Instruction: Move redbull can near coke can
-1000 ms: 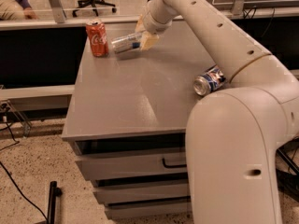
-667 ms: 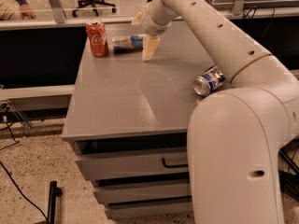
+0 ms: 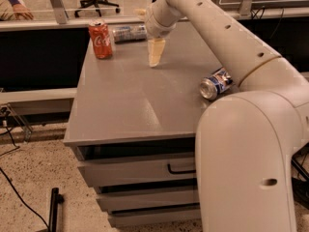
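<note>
Redbull can (image 3: 129, 33) left of end effector (image 3: 154, 61)

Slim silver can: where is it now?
Camera view: the slim silver can lies sideways at the grey table's far edge, right of the red can; the tool hangs right of it.

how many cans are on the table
3: coke can upright back left; redbull can lying right of it; blue can lying at the right edge by the arm. Gripper points down near the redbull can.
</note>
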{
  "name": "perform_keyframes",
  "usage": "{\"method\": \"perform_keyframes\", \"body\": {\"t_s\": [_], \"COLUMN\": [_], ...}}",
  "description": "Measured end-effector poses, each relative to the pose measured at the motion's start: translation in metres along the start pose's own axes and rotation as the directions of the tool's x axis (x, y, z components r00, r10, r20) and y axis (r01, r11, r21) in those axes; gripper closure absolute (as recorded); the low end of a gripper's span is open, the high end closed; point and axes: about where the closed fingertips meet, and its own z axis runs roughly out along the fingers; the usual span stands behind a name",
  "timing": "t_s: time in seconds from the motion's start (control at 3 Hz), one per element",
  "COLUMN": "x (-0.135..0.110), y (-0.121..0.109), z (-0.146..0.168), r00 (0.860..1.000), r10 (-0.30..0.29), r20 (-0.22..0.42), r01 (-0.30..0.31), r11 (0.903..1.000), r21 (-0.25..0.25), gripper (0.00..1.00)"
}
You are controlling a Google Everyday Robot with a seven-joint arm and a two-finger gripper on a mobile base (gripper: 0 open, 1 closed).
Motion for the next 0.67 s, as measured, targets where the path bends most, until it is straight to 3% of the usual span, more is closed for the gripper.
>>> {"method": "perform_keyframes", "body": {"t_s": [0.33,0.67], "x": [0.006,0.014], "y": [-0.007,-0.024], "z": [-0.024,-0.074], "r00": [0.996,0.971], "r10": [0.071,0.187], "r20": [0.050,0.152], "r01": [-0.072,-0.201], "r11": [0.9972,0.9763], "r21": [0.023,0.081], "gripper": [0.00,0.00]}}
